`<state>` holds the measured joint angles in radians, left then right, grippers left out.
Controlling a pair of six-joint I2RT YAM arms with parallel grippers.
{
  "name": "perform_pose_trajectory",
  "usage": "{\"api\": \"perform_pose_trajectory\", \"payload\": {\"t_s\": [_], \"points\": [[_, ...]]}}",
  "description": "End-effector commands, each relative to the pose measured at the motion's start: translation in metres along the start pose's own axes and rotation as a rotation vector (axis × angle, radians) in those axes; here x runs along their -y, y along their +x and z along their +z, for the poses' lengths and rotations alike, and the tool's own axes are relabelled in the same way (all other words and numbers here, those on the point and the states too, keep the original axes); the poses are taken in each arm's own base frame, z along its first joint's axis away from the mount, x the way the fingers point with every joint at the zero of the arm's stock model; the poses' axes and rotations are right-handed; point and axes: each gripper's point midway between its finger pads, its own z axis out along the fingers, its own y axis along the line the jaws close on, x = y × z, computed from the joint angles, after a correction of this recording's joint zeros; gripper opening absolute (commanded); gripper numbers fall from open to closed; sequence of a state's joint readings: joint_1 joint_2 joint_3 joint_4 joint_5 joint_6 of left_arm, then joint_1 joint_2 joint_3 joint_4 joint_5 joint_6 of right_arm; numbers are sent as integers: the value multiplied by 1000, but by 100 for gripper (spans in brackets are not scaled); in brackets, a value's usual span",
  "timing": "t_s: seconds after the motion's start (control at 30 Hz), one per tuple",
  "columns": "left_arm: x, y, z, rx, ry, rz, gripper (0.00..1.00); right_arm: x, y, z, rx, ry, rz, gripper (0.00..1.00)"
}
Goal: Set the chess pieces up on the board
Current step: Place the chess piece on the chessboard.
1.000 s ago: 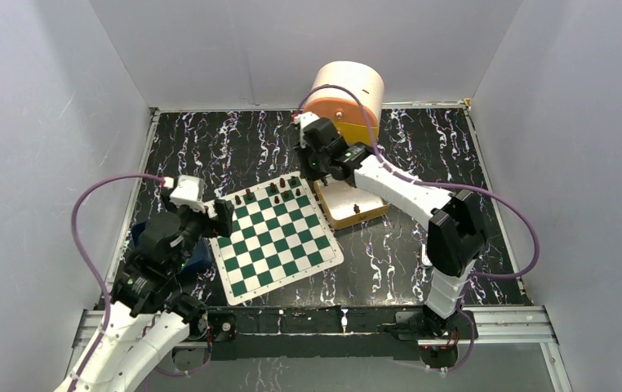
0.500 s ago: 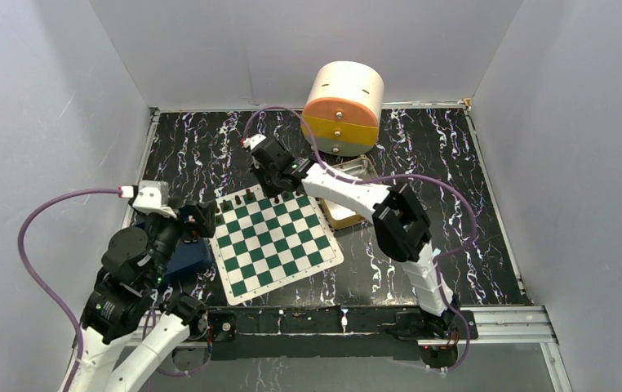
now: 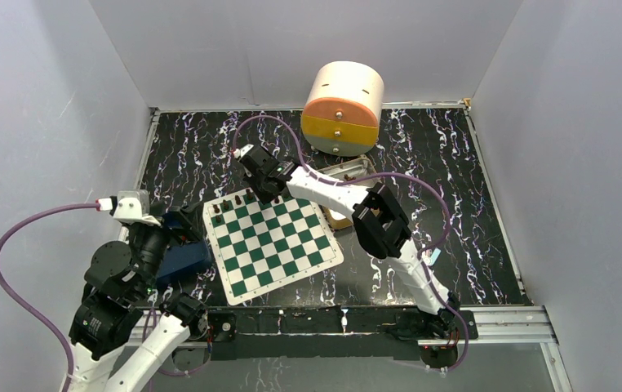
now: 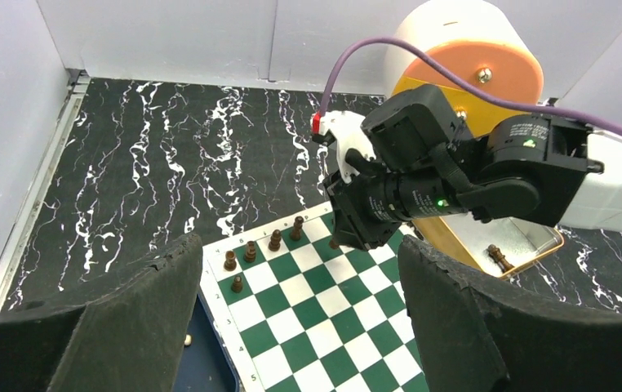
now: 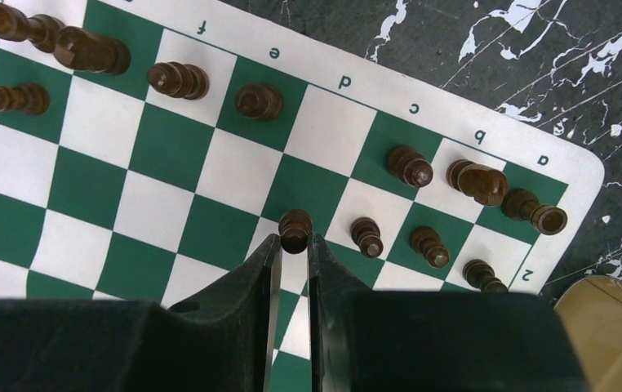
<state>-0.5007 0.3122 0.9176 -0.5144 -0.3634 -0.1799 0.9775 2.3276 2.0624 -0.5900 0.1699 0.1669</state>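
While the left gripper (image 4: 298,253) hangs near the board's left edge with its fingers spread wide, a blue box (image 3: 181,260) lies below it. Skewed on the marbled table (image 3: 202,147), the board (image 3: 283,245) is a green-and-white checkered mat with a white, lettered border. Dark brown chess pieces (image 5: 177,79) with rounded tops stand only along its far two ranks; every nearer square is open. Pressed onto one chessman (image 5: 295,224), the right gripper (image 5: 294,245) holds it upright at the second rank, with free squares to its left and three neighbours just to its right. Beyond the board's right corner sits the tan tray (image 5: 610,327), a lone piece (image 4: 499,259) lying inside.
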Motion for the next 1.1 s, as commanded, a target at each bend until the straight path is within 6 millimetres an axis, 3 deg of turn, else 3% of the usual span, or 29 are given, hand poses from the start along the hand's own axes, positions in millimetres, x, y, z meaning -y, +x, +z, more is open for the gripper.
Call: {"api": "perform_pose_trajectory", "payload": {"t_s": [0.0,0.5,1.07], "points": [[-4,-20,-7,52,-20,-17,87,-1,-16,2,42,23,-17,25],[-4,-19,-6,46,-19,-19,87,0,-5,20,21,27,-26,27],[-4,-14,-6,40,-17,-15,87,-1,-5,25,27,21,-28,25]]}}
